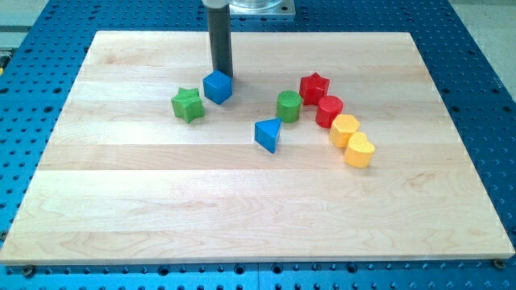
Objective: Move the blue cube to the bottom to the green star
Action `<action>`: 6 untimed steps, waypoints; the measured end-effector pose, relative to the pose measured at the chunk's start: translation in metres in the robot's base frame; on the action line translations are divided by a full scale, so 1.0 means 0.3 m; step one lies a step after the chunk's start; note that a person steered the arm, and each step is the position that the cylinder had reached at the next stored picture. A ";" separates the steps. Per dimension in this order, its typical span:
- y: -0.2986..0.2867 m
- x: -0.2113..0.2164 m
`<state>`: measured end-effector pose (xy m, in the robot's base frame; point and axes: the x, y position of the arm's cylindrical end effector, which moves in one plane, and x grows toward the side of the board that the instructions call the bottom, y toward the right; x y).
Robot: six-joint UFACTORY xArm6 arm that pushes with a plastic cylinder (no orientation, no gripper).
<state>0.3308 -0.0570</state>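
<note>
The blue cube [218, 86] sits on the wooden board, just to the right of and slightly above the green star [187, 105]; a narrow gap shows between them. My tip [222, 73] is at the cube's top edge, touching or nearly touching its far side. The dark rod rises straight up from there to the view's top.
A blue triangular block [268, 134] lies right of centre. A green cylinder [289, 105], red star [314, 87], red cylinder [329, 110], yellow hexagon-like block [344, 130] and yellow heart-like block [359, 150] cluster at the right. The wooden board [242, 217] lies on a blue perforated table.
</note>
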 end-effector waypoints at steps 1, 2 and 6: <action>-0.018 0.210; -0.018 0.349; -0.087 0.389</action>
